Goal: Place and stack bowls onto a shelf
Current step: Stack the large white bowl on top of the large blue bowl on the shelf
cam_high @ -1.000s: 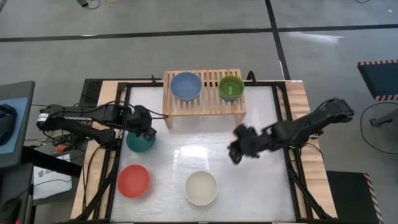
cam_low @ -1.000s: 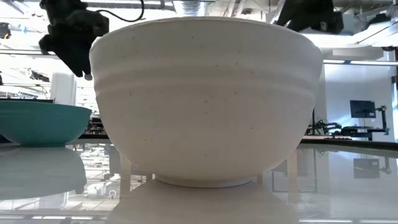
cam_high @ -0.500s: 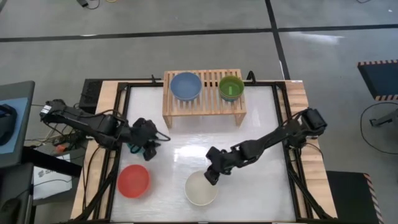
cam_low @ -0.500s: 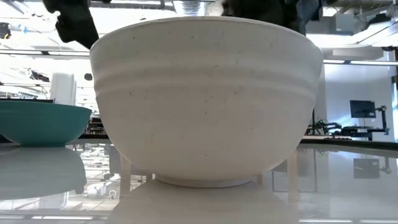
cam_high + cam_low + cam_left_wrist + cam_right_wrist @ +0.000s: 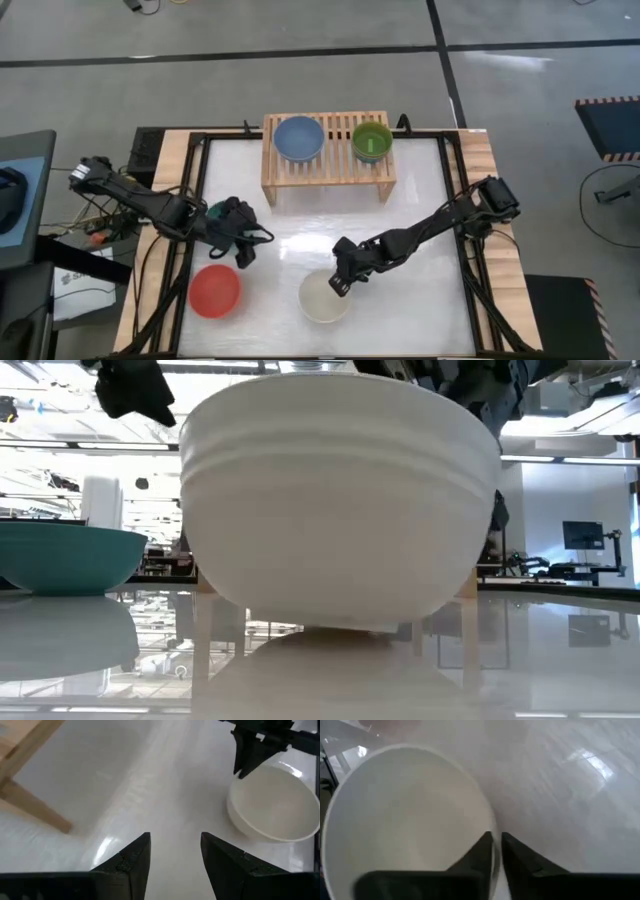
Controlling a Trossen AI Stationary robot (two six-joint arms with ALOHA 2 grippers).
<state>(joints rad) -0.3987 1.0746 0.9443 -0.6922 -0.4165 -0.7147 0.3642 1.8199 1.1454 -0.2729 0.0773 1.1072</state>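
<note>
The cream-white bowl (image 5: 325,298) sits near the table's near edge and fills the low view (image 5: 340,510). My right gripper (image 5: 340,286) is shut on the bowl's far rim. My left gripper (image 5: 243,250) hovers open over bare table, between the dark teal bowl (image 5: 214,212) and the red-orange bowl (image 5: 215,291); its arm hides most of the teal bowl. The teal bowl also shows in the low view (image 5: 60,556), resting on its base. The light-wood shelf (image 5: 327,170) stands at the far edge. The slate blue bowl (image 5: 299,138) and lime green bowl (image 5: 371,141) sit on its slats. My right gripper (image 5: 496,851) pinches the cream-white bowl's rim (image 5: 491,827) on the bowl's far side, one finger (image 5: 479,854) inside and the other outside. It comes slanting down from the table's right and far side. The bowl is tilted, its underside (image 5: 330,622) just at the table; whether it still touches, I cannot tell.
Bare white table lies between the shelf and the near bowls. The shelf's middle slats between the two bowls are free. Black frame rails (image 5: 462,230) run along the table's left and right sides. In the left wrist view a shelf leg (image 5: 35,807) stands close.
My right gripper has swung from the table's right-centre toward the near edge, come down on the cream-white bowl's rim and taken hold. The bowl, flat on its foot before, is now tipped and raised. My left gripper has moved off the dark teal bowl toward the near edge.
</note>
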